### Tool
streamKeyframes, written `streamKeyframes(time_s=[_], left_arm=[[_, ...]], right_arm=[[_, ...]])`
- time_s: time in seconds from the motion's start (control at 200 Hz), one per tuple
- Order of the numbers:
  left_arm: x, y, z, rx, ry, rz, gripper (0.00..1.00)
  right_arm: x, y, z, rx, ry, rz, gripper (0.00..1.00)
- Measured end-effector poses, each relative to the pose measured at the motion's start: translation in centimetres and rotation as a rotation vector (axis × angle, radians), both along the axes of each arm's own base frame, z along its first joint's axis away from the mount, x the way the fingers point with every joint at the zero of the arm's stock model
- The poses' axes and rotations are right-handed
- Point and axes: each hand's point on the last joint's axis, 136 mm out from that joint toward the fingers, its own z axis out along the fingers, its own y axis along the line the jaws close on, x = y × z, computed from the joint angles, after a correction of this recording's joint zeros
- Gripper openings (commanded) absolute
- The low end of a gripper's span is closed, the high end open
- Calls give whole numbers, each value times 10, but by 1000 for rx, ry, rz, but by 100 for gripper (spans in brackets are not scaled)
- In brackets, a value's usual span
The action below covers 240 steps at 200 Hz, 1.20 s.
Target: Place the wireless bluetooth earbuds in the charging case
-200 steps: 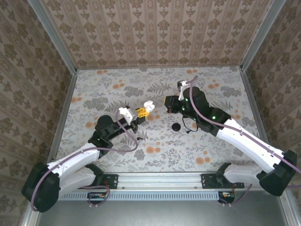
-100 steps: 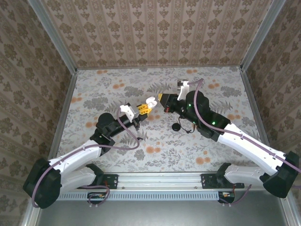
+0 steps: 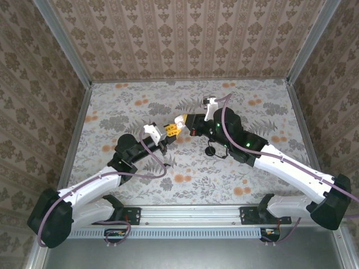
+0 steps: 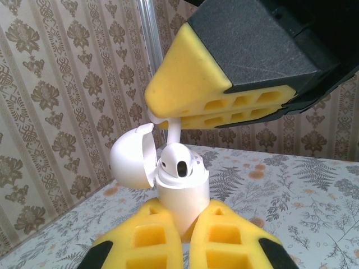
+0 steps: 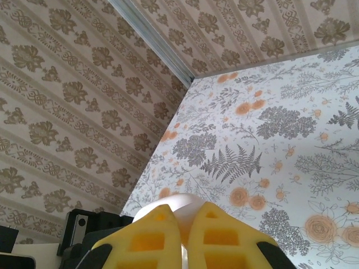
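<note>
My left gripper (image 4: 188, 210) is shut on the lower body of the charging case (image 4: 180, 193), a small white box held upright above the table with its lid (image 4: 132, 157) swung open to the left. One white earbud (image 4: 180, 162) sits in the case. My right gripper (image 4: 162, 109) hangs just above the case, shut on the thin white stem of a second earbud (image 4: 174, 130) that reaches down to the case's opening. In the top view the two grippers meet at mid-table, left (image 3: 171, 130) and right (image 3: 185, 123), with the case (image 3: 179, 121) between them. In the right wrist view the white case (image 5: 180, 203) shows just past the shut fingertips (image 5: 160, 216).
A black round disc (image 3: 210, 150) with a short dark cord lies on the floral table cover (image 3: 269, 112) just under the right arm. Patterned walls close in the back and both sides.
My right gripper has moved left across the table until it is directly over the open case. The left gripper with the case has barely moved.
</note>
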Motion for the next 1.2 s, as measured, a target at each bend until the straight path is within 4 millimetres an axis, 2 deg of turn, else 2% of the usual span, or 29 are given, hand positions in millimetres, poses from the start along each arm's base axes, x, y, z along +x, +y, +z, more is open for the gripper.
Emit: streamKeyframes(time_s=[1.2], left_arm=[[0,0,1,0,-1,0,0]], right_arm=[[-7,2,0,-100,107,15,5]])
